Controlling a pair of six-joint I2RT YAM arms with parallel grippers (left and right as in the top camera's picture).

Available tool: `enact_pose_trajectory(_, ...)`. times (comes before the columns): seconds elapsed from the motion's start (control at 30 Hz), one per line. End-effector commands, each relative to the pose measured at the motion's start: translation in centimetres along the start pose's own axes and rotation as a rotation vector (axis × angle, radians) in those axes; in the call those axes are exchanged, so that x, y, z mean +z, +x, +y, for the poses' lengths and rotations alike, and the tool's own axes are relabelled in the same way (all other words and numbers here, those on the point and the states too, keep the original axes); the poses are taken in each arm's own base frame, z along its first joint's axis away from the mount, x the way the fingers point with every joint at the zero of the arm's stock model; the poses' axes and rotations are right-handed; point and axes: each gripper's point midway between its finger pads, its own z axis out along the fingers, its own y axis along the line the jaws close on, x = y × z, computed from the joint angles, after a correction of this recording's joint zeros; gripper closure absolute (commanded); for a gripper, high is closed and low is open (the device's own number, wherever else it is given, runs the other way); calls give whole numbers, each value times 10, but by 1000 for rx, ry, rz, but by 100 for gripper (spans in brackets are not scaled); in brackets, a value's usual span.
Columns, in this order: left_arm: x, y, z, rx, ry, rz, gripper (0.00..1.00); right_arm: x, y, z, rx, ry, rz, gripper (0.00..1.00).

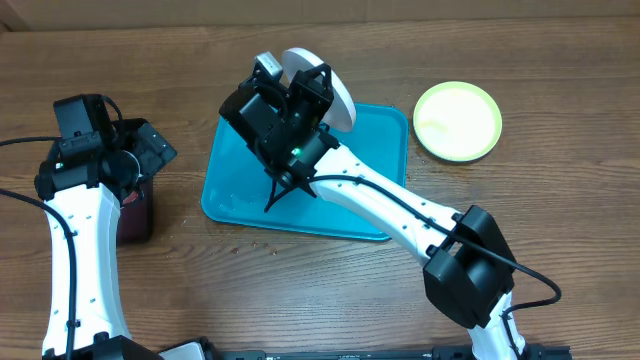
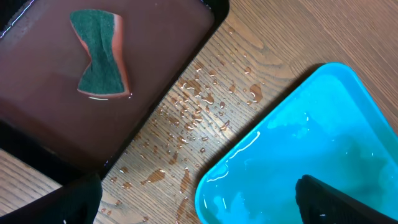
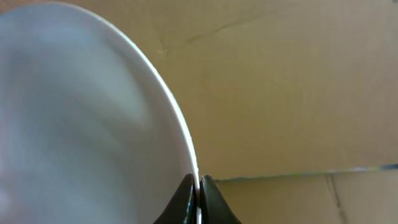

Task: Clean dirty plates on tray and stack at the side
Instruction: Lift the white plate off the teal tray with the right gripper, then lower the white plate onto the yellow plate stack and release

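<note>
**A:** What has your right tool (image 3: 198, 186) got?
**B:** It is clamped tight on the rim of the white plate (image 3: 81, 124). I hold it tilted on edge above the far side of the teal tray (image 1: 240, 195).
**A:** And your left tool (image 2: 196, 186)?
**B:** Spread wide, gripping nothing. It hangs over the wet desk (image 2: 186, 112), between the teal tray and the maroon tray (image 2: 168, 56), where a green sponge (image 2: 101, 57) lies.
**A:** Any other plate?
**B:** The yellow-green plate (image 1: 458, 121) lies flat on the desk, right of the teal tray and apart from it.
</note>
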Motion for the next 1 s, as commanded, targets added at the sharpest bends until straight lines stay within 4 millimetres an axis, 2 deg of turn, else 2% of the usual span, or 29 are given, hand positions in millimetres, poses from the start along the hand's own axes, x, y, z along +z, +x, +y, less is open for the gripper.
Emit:
enact_pose_trajectory(0.0,5,3,2,-14,-10,13,0,20,5,12,222,-150,7,96)
enact_pose_trajectory(0.07,5,3,2,-14,-10,13,0,31,18,40,254,-340,43,96)
enact_pose_trajectory(0.13,5,3,2,-14,-10,13,1,44,34,48,348,-421,114,96)
enact_pose_trajectory(0.23,5,3,2,-14,-10,13,0,64,62,42,531,-431,244,96)
enact_pose_trajectory(0.3,5,3,2,-14,-10,13,0,77,80,43,621,-502,323,96)
enact_pose_trajectory(0.4,5,3,2,-14,-10,13,0,92,102,47,711,-667,414,96)
enact_pose_trajectory(0.53,5,3,2,-14,-10,13,0,102,119,51,864,-968,490,96)
enact_pose_trajectory(0.6,5,3,2,-14,-10,13,1,107,127,43,967,-1119,511,96)
enact_pose_trajectory(0.67,5,3,2,-14,-10,13,0,120,147,25,1096,-1231,535,96)
enact_pose_trajectory(0.8,5,3,2,-14,-10,13,0,144,194,3,1195,-1186,624,96)
enact_pose_trajectory(0.83,5,3,2,-14,-10,13,1,155,221,-4,1225,-1128,683,96)
enact_pose_trajectory(0.97,5,3,2,-14,-10,13,0,174,286,-17,1271,-984,816,96)
